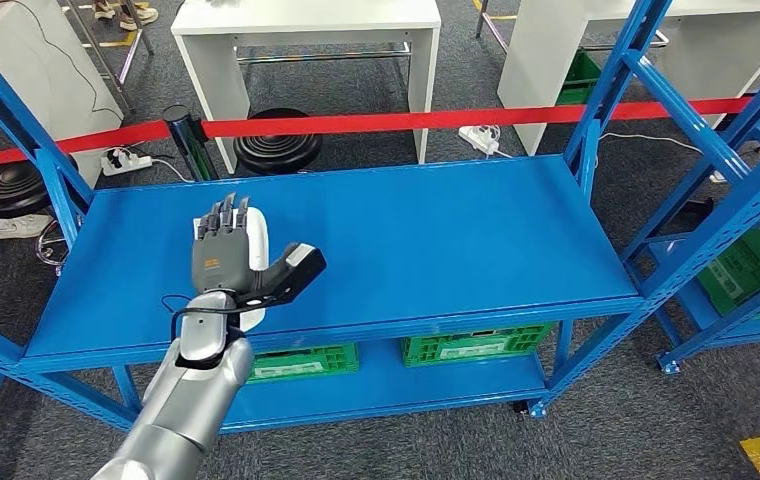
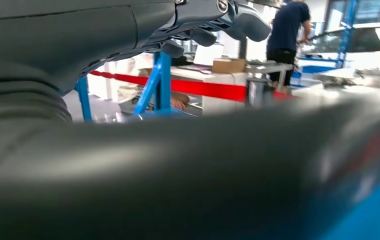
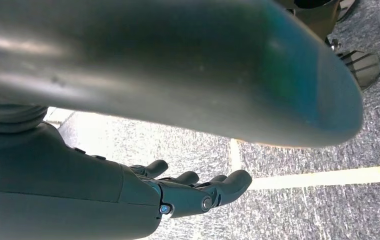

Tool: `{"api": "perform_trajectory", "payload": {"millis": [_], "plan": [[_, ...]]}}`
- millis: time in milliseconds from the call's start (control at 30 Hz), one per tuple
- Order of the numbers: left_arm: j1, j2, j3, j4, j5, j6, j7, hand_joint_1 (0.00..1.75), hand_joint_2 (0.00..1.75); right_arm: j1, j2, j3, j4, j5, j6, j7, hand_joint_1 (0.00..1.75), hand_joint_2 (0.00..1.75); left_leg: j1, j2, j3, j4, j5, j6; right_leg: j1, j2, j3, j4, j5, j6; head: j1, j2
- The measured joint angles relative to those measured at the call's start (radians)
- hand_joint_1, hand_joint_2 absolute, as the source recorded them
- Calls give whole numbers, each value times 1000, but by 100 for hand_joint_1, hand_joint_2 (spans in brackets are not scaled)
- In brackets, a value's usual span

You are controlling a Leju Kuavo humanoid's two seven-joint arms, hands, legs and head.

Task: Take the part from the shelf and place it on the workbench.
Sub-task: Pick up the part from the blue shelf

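Head view: left hand [image 1: 224, 262] hovers spread, holding nothing, right over the white part [image 1: 257, 243] (looks light, stiff, maybe slippery); I'd grip its edges.

**Hidden / unclear bits**

White part [image 1: 255, 250] on the shelf [image 1: 436, 240] sits mostly under the left hand [image 1: 228, 262]; shape can't be read, contact between palm and part unclear. Left wrist view: blurred thumb [image 2: 188, 175] blocks the near scene, part hidden. Right wrist view: blurred thumb [image 3: 178, 65] covers much of the floor [image 3: 323, 200]. Right-side rack [image 1: 746, 200] cut by frame edge.
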Motion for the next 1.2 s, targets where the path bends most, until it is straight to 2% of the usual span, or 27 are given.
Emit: {"api": "perform_trajectory", "payload": {"millis": [167,433,667,933,1200], "plan": [[38,-20,-36,-32,-4,-36,29,0,0,0,-2,0,0,3,0,-1,0,0,0,0,0,0,0,0,0,0,0,0,0,0,0,0],[40,-24,-45,-19,3,-36,32,0,0,0,-4,0,0,7,0,-2,0,0,0,0,0,0,0,0,0,0,0,0,0,0,0,0],[37,-38,-49,46,-3,-42,-8,0,0,-1,-5,0,0,11,1,-9,0,0,0,0,0,0,0,0,0,0,0,0,0,0,0,0],[14,-43,-63,120,-43,-38,53,0,0,-1,-5,-1,0,13,1,-16,0,0,0,0,0,0,0,0,0,0,0,0,0,0,0,0],[12,-40,-63,148,-48,-38,60,0,0,-1,-5,-1,0,13,1,-17,0,0,0,0,0,0,0,0,0,0,0,0,0,0,0,0]]}}
